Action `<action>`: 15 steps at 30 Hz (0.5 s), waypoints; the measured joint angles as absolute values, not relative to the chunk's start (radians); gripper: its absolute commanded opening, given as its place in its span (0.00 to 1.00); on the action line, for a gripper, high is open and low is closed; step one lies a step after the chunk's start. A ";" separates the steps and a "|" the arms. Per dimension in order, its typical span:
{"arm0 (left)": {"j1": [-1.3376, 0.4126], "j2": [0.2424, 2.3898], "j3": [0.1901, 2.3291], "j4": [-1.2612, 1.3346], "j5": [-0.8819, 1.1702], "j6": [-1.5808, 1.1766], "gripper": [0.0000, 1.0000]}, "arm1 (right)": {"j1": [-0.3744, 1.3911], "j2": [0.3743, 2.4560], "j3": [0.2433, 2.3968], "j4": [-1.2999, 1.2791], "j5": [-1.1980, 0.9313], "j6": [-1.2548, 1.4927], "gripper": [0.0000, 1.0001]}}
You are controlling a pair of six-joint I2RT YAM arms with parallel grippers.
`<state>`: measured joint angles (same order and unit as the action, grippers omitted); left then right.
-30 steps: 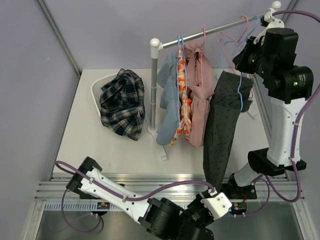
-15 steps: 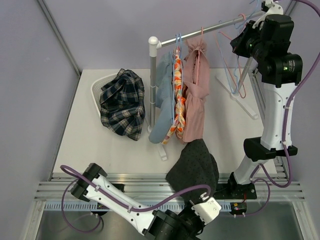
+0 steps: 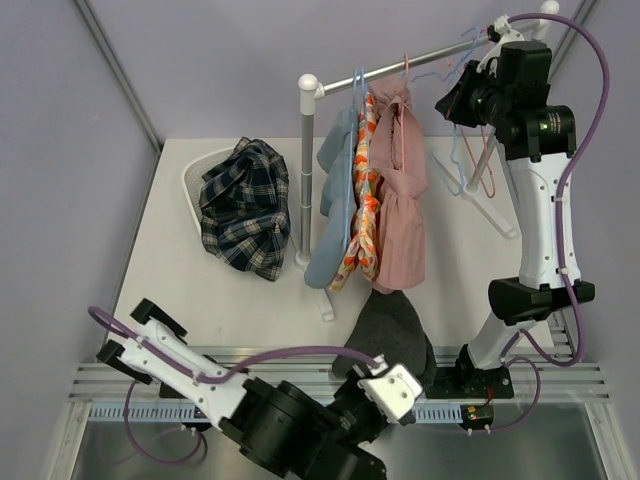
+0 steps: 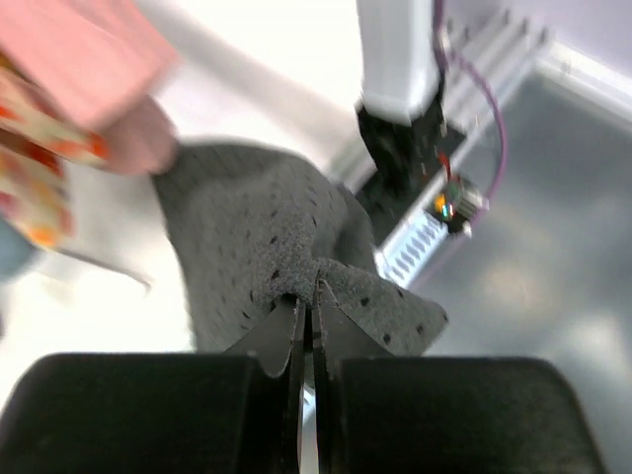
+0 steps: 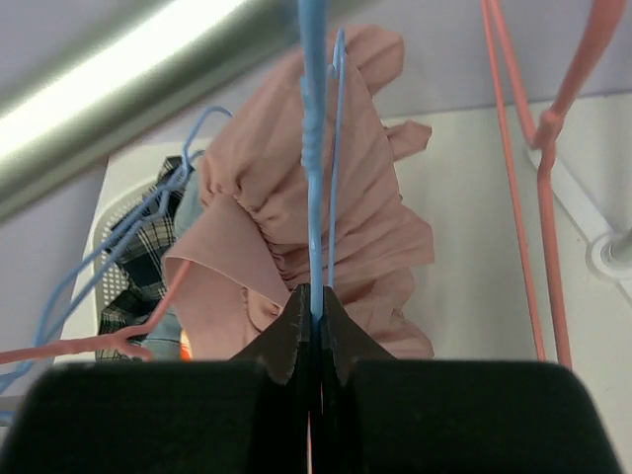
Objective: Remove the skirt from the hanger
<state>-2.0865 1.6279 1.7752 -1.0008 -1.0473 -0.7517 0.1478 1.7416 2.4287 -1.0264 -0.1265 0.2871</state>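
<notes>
The skirt [image 3: 393, 325], dark grey with small black dots, hangs from my left gripper over the table's near edge, off the hanger. My left gripper [image 3: 391, 364] is shut on a fold of the skirt [image 4: 286, 247], its jaws [image 4: 311, 288] pressed together with fabric between them. The blue wire hanger [image 3: 455, 165] hangs bare under the right end of the rail. My right gripper [image 3: 458, 102] is up there, shut on the blue hanger [image 5: 313, 148], with the wire running between its closed jaws [image 5: 314, 296].
A clothes rack [image 3: 306, 150] stands mid-table with light blue [image 3: 335, 200], floral [image 3: 365, 205] and pink [image 3: 402, 205] garments hanging from its rail. An empty pink hanger [image 3: 486, 172] hangs beside the blue one. A white basket [image 3: 192, 175] holding a plaid garment [image 3: 243, 205] sits at the left.
The skirt slid off the hanger and was pulled down by my left gripper to the near edge. My right gripper carried the bare hanger left towards the rail.
</notes>
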 measured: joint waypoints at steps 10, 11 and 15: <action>-2.078 1.281 1.847 -0.735 -1.287 -0.132 0.00 | 0.145 1.549 2.082 -0.894 -0.125 0.290 0.55; -2.055 1.234 1.834 -0.642 -1.301 -0.026 0.00 | 0.145 1.531 2.059 -0.895 -0.125 0.295 0.66; -1.877 1.059 1.785 -0.381 -1.324 0.288 0.00 | 0.145 1.479 1.988 -0.898 -0.123 0.291 0.99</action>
